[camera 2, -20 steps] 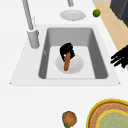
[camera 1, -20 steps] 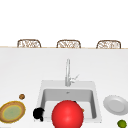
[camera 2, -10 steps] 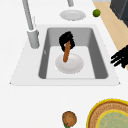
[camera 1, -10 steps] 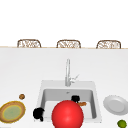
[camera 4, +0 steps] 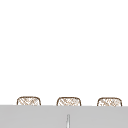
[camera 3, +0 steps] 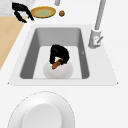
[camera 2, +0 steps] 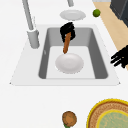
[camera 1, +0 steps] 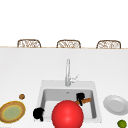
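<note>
A simulated home kitchen is showing here. A grey rectangular sink basin (camera 1: 45, 96) is sitting sunk into a broad white surface (camera 1: 25, 72), with a tall slim metal tap (camera 1: 67, 72) rising at the basin's 12 o'clock edge. Tableware is lying about: a white round plate (camera 1: 115, 105) at the sink's 3 o'clock, a yellow-rimmed woven round plate (camera 1: 12, 112) at its 9 o'clock, and a small green lime (camera 1: 122, 123) toward 4 o'clock. Three woven wicker chair backs (camera 1: 68, 44) are peeking over the far edge of the surface, suggesting an island with seating.
</note>
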{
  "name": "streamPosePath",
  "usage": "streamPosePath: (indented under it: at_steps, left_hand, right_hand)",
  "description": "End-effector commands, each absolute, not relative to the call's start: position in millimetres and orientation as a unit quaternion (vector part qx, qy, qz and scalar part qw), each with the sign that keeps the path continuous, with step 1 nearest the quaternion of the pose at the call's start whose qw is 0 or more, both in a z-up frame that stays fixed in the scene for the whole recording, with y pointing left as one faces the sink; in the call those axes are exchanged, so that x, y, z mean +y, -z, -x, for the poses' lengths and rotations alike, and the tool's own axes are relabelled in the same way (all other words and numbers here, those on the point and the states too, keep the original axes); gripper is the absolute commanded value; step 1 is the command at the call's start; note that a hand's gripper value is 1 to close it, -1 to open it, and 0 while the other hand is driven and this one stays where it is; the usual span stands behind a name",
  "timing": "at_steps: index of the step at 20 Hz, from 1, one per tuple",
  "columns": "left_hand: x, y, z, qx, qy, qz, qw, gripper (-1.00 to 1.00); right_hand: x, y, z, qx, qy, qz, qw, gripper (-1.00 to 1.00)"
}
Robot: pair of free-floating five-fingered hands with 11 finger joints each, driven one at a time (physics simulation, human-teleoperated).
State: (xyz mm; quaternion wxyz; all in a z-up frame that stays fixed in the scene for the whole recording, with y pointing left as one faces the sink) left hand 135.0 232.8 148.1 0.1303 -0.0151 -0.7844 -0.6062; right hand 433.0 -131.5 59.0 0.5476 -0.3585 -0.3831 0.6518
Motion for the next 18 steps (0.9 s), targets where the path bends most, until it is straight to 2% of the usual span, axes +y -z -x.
streamPosePath:
  at_steps: [1,5,8,18]
  left_hand:
    - [233,-148,-135,-0.784,0.606,0.015,0.130,0.00]
    - [233,-148,-135,-0.784,0.606,0.015,0.130,0.00]
    - [233,-148,-135,-0.784,0.606,0.015,0.130,0.00]
    - [233,-148,-135,-0.784,0.606,0.015,0.130,0.00]
  right_hand:
    - [-144,-72,-424,-0.353,-0.666,0.395,0.525,1.00]
    - [-162,-103,-405,-0.375,-0.653,0.399,0.523,1.00]
    - [-167,-127,-393,-0.375,-0.645,0.391,0.539,1.00]
    - [-210,-207,-340,-0.377,-0.646,0.387,0.539,1.00]
